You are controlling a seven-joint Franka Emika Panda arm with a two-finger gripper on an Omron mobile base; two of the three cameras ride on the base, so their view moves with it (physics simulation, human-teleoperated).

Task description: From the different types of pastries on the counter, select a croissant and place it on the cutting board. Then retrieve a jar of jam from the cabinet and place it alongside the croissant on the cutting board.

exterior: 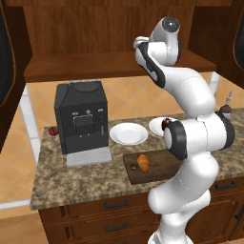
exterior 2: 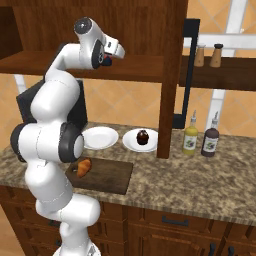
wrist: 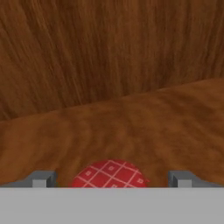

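Red checked lid of the jar of jam (wrist: 110, 174) sits at six o'clock between the wide-open, empty pincer (wrist: 112, 179), straddling it on the cabinet (wrist: 131, 127) shelf, apparently for a grasp. The croissant (exterior: 143, 162) already lies on the cutting board (exterior: 159, 167).

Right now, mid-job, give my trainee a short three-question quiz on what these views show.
1. True or false: the croissant already lies on the cutting board.
2. What sits on the plate nearer the bottles: A) a croissant, B) a dark round pastry, C) a jar?
3. In the hand view, what shows between the gripper fingertips?

Key
1. True.
2. B.
3. The red checked lid of the jar of jam, standing on the cabinet shelf, with the jaws open either side of it.
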